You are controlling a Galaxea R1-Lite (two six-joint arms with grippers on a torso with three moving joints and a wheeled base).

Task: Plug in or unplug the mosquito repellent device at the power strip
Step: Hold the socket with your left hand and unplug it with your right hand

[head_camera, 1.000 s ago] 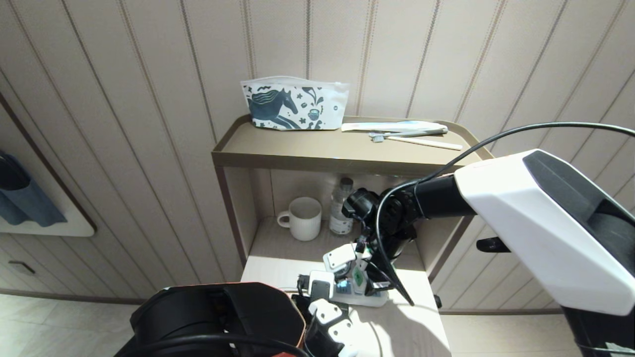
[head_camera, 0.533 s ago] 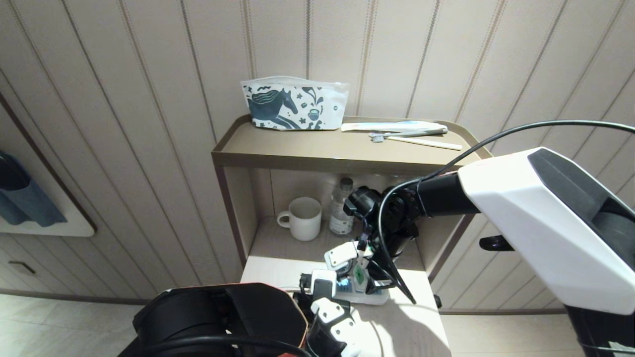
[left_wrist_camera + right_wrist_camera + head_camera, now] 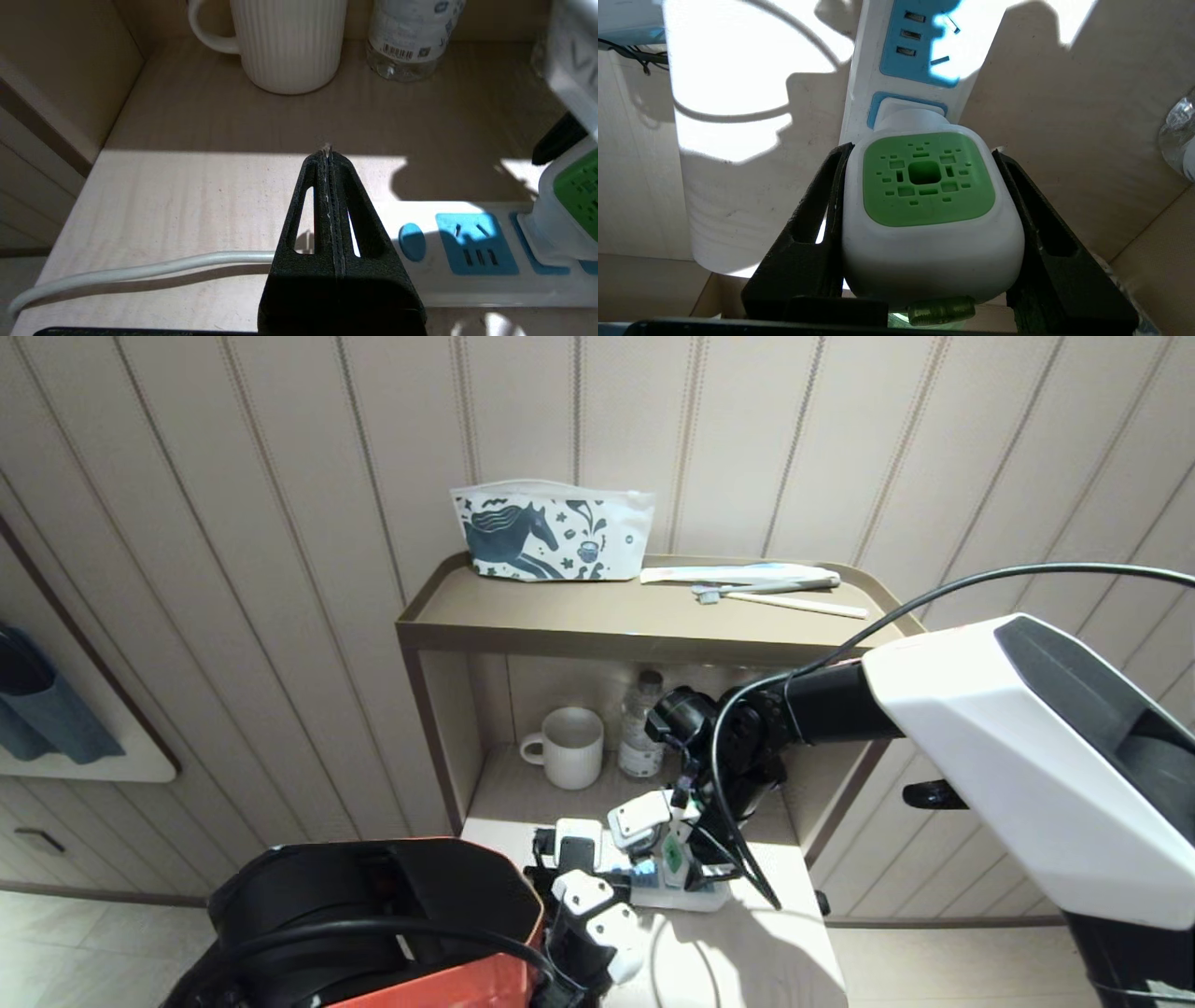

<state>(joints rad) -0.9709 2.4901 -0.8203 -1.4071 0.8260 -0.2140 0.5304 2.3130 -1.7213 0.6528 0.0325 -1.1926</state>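
Note:
The mosquito repellent device (image 3: 924,196), white with a green vented top, stands on the power strip (image 3: 873,70) with its plug end seated against a light-blue socket face. My right gripper (image 3: 922,149) is shut on the device, one black finger pressed to each side of it. In the head view that grip is low on the sunlit shelf (image 3: 674,863). My left gripper (image 3: 327,154) is shut and empty. It hovers over the strip's button end (image 3: 412,235), where the pale cord (image 3: 140,270) leaves. One free socket (image 3: 474,242) lies between it and the device (image 3: 570,196).
A white ribbed mug (image 3: 571,747) and a clear water bottle (image 3: 642,728) stand at the back of the lower shelf. The cabinet's side wall (image 3: 56,93) rises beside them. A horse-print pouch (image 3: 551,532) and toothbrushes (image 3: 775,593) lie on the top shelf.
My left gripper has slid to the left along the strip, toward its cord end. The right gripper has kept its hold on the device without moving.

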